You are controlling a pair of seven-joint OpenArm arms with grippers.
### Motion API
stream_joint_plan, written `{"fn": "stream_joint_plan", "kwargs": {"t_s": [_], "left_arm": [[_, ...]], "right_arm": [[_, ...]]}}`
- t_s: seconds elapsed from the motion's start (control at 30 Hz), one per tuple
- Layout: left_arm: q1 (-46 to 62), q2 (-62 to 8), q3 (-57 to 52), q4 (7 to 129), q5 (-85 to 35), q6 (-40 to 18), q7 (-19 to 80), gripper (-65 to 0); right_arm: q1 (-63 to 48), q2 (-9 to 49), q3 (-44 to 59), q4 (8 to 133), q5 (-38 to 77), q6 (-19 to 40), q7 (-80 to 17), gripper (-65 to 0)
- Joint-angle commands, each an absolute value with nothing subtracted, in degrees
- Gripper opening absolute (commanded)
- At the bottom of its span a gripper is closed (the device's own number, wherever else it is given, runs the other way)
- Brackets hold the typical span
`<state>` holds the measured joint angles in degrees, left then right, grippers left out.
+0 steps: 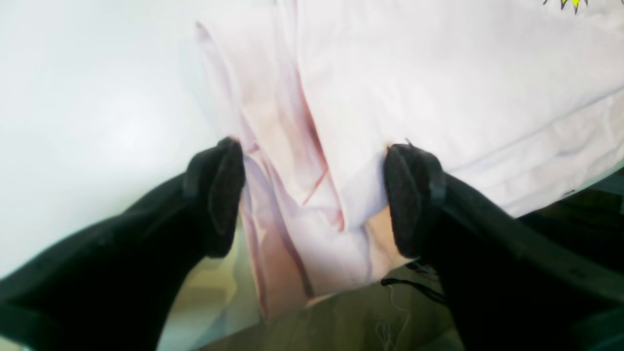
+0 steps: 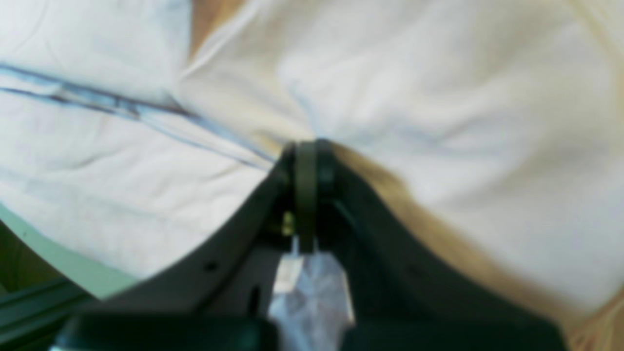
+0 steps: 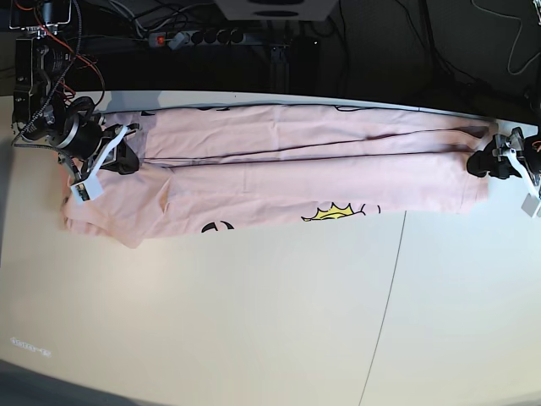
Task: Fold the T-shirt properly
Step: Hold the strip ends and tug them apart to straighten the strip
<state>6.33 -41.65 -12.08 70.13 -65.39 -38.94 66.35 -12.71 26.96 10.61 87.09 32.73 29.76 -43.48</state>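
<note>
The pink T-shirt (image 3: 287,173) lies stretched out long; the right gripper (image 3: 127,159) pinches one end, the left gripper (image 1: 314,195) gapes wide around the other.

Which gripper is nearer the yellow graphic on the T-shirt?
Left. The left gripper stands open at the T-shirt end nearer the yellow graphic; the right gripper is shut on the far end.

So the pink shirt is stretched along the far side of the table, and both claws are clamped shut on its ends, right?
Not quite. Only the right gripper is shut on the T-shirt. In the left wrist view the left gripper stands wide open, cloth lying between its fingers. The shirt does stretch along the table's far side.
</note>
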Motion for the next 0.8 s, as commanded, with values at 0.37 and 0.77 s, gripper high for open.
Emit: {"fn": "stream_joint_plan", "kwargs": {"t_s": [0.37, 0.77], "left_arm": [[5.76, -42.54, -10.81, 63.77, -61.65, -40.00, 63.61, -17.4], [5.76, -42.37, -10.81, 63.79, -69.73, -40.00, 68.58, -17.5]], "right_arm": [[-13.06, 27.77, 10.74, 86.61, 29.56, 34.33, -46.48, -65.0], [-13.04, 27.77, 10.74, 86.61, 29.58, 34.33, -46.46, -65.0]]}}
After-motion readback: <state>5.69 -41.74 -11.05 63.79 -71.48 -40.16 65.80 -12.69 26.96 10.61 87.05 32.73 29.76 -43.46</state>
